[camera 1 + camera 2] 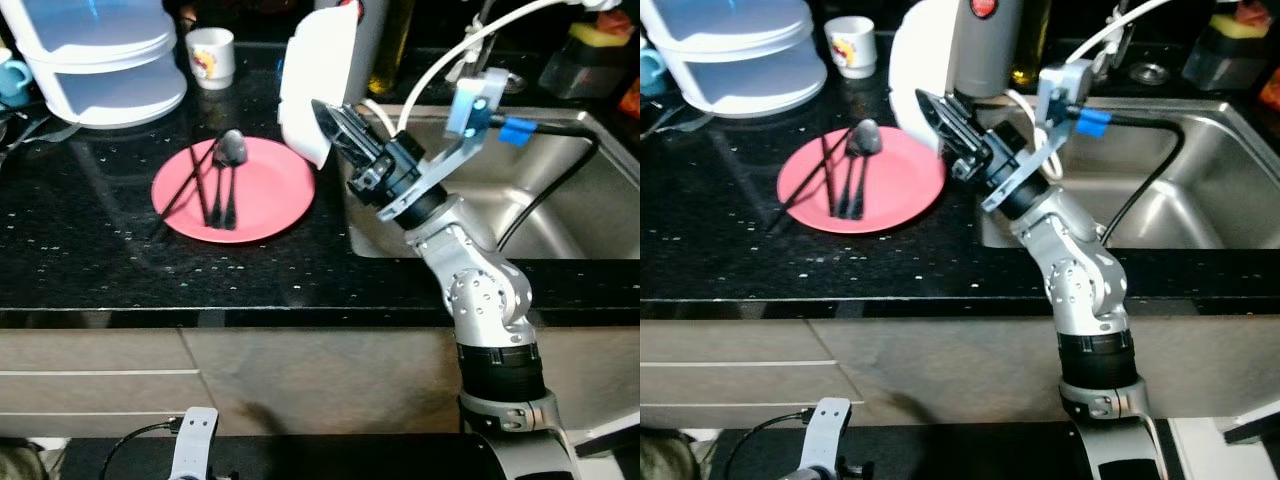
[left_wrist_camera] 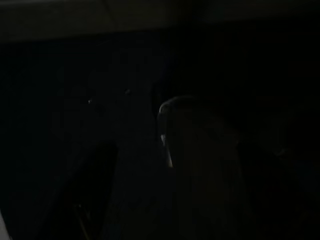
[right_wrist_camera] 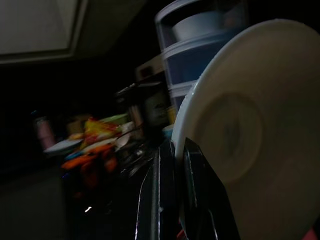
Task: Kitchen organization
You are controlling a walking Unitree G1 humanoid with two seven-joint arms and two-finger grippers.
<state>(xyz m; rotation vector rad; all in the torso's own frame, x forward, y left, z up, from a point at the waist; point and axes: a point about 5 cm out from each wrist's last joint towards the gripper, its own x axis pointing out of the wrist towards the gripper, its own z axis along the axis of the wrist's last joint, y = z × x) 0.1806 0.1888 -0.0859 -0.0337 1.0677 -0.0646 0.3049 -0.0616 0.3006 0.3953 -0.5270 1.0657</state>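
Your right gripper [image 1: 325, 120] pinches a white plate's [image 1: 312, 85] rim, holding it upright just right of the pink plate [image 1: 262, 190] carrying dark utensils [image 1: 222, 180].

You have a white plate [image 1: 312, 85] held on edge, nearly upright, above the black worktop [image 1: 120, 260] just beside the sink's left rim, its lower edge pinched in the right gripper [image 1: 325, 120]. A pink plate [image 1: 265, 190] lies flat near the worktop's middle, carrying a dark spoon [image 1: 230, 150] and dark chopsticks [image 1: 195, 180].
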